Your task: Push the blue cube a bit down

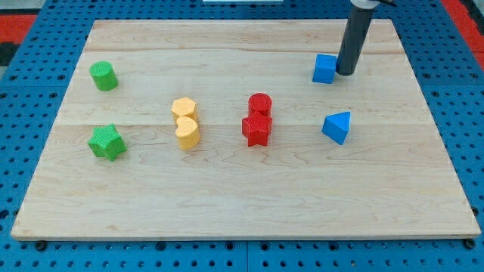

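The blue cube sits near the view's top right on the wooden board. My dark rod comes down from the top edge, and my tip rests right beside the cube's right side, touching or nearly touching it. A blue triangular block lies below the cube, with a clear gap between them.
A red cylinder and a red star stand together at the centre. Two yellow blocks sit left of them. A green cylinder and a green star are at the view's left.
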Robot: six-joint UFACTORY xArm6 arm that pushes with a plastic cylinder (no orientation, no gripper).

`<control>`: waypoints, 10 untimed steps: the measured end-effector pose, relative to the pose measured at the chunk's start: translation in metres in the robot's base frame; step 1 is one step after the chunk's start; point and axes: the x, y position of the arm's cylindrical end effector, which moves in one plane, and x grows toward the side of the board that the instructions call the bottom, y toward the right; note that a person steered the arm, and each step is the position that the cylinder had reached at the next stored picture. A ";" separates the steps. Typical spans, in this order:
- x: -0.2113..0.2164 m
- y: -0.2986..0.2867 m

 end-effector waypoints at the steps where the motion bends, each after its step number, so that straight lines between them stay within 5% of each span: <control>1: -0.008 0.005; 3: -0.052 0.001; 6: 0.003 -0.003; 10: -0.030 -0.050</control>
